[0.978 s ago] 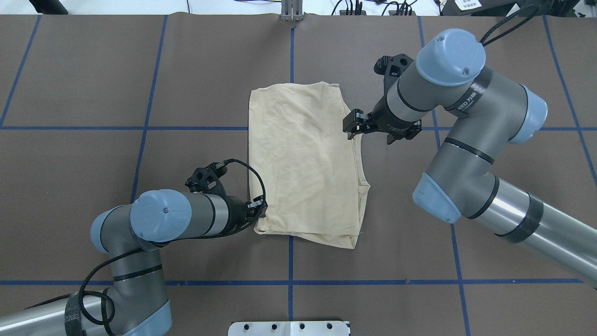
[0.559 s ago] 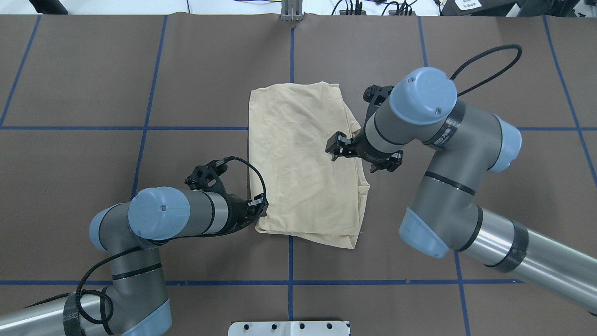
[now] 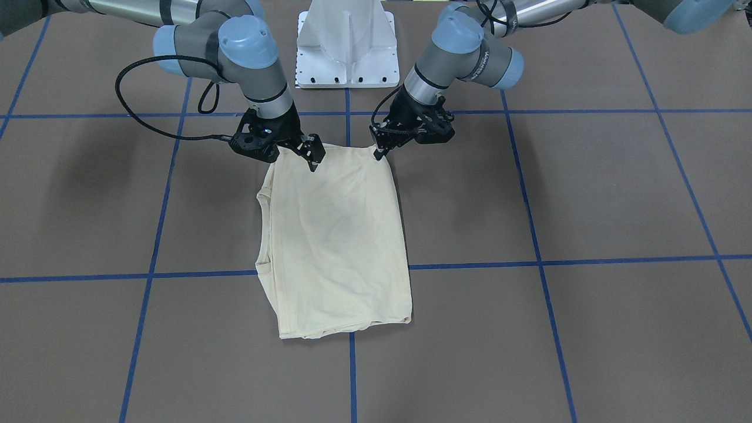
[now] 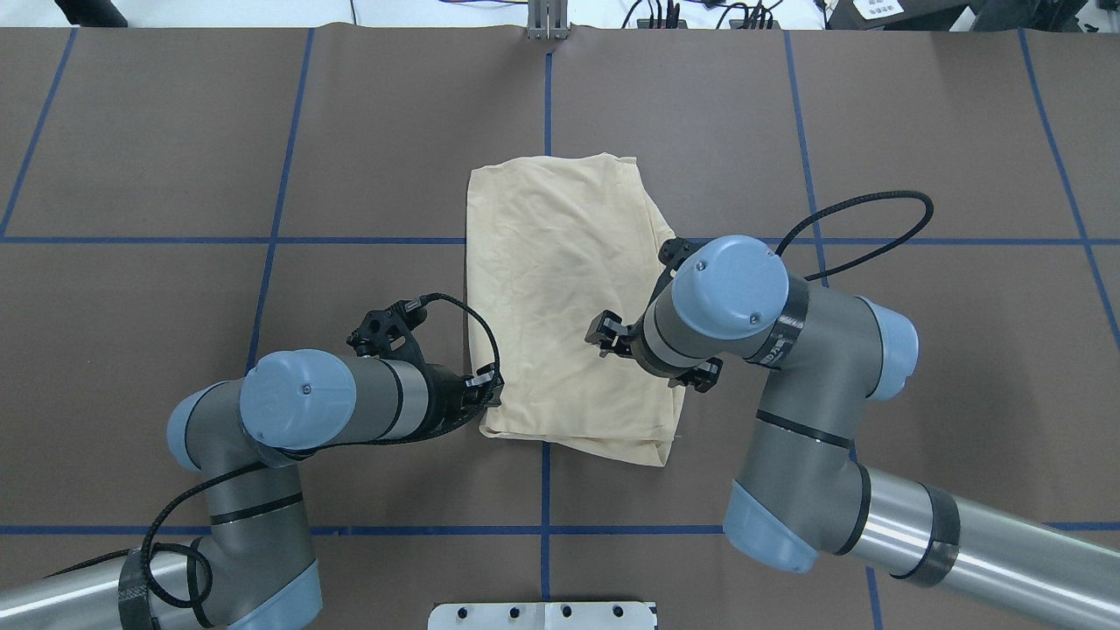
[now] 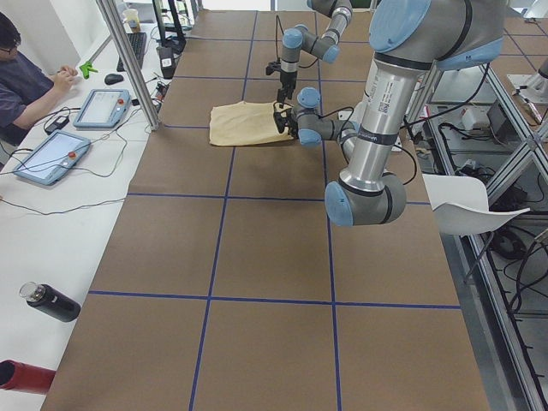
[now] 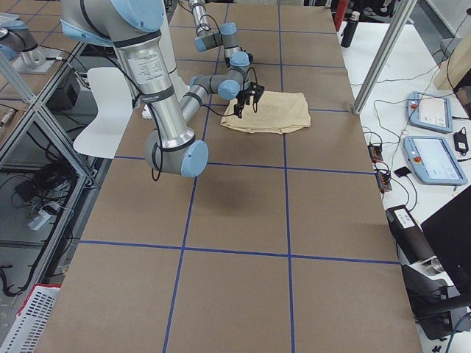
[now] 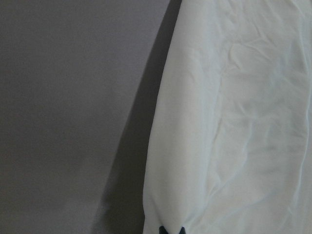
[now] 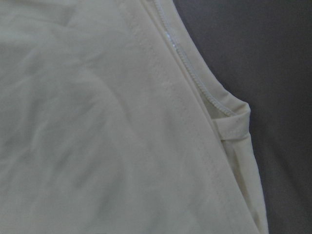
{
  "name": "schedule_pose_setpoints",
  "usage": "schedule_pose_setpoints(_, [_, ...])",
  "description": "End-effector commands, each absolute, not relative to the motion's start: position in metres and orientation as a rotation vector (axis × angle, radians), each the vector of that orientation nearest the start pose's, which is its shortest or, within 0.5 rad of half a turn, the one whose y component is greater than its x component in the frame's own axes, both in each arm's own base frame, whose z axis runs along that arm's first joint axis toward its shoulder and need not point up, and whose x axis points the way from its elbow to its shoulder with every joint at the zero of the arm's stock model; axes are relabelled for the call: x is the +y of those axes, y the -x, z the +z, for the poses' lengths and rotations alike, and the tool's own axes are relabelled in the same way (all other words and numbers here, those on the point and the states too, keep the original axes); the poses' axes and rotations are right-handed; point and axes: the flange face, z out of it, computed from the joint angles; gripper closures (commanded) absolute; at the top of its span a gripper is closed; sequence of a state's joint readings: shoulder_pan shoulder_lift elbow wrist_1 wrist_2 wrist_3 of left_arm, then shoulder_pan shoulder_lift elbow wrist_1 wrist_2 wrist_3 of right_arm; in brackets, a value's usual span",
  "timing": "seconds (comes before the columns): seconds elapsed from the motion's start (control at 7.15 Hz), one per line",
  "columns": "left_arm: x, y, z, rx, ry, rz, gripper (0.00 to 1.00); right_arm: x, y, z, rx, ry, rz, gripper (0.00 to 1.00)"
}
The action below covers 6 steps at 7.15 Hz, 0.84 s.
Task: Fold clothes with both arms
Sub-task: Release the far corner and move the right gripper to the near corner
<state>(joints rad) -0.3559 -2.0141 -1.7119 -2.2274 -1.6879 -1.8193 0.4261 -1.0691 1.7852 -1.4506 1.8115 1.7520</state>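
Note:
The clothes, one pale cream shirt (image 4: pixel 560 289), lie folded into a long rectangle at mid-table, print hidden. Its stitched hem and a folded corner fill the right wrist view (image 8: pixel 97 122). My left gripper (image 4: pixel 492 391) sits at the shirt's near-left corner, low to the table, and looks shut on the shirt's edge. In the left wrist view its two dark fingertips (image 7: pixel 163 230) meet on the cloth (image 7: pixel 234 122). My right gripper (image 4: pixel 602 335) hangs open just above the shirt's right half, holding nothing. In the front-facing view the shirt (image 3: pixel 335 235) has the left gripper (image 3: pixel 378 154) and right gripper (image 3: pixel 312 158) at its top corners.
Blue tape lines grid the brown table. The white pedestal base (image 3: pixel 346 47) stands behind the shirt on the robot's side. A person (image 5: pixel 26 73) sits at a side bench with tablets and cables, and a dark bottle (image 5: pixel 51 301) lies near it.
My right arm has swung from the shirt's far-right edge toward the robot, its gripper now over the shirt's right-middle. The left arm and the shirt have stayed put.

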Motion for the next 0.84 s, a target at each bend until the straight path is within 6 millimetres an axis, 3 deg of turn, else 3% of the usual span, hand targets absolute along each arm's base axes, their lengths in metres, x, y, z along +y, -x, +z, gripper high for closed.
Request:
schedule_pose_setpoints(0.0, [-0.334, -0.553, 0.267, 1.257, 0.037, -0.451, 1.00, -0.347, 0.544, 0.280, -0.836, 0.157, 0.512, 0.00])
schedule_pose_setpoints(0.42, [-0.334, -0.555, 0.263, 1.263, 0.040, -0.453, 1.00, -0.331, 0.551, 0.291, -0.763, 0.169, 0.504, 0.00])
schedule_pose_setpoints(0.7, [-0.334, -0.555, 0.264, 1.262, 0.041, -0.454, 1.00, -0.326, 0.556, 0.294, -0.756, 0.169, 0.497, 0.06])
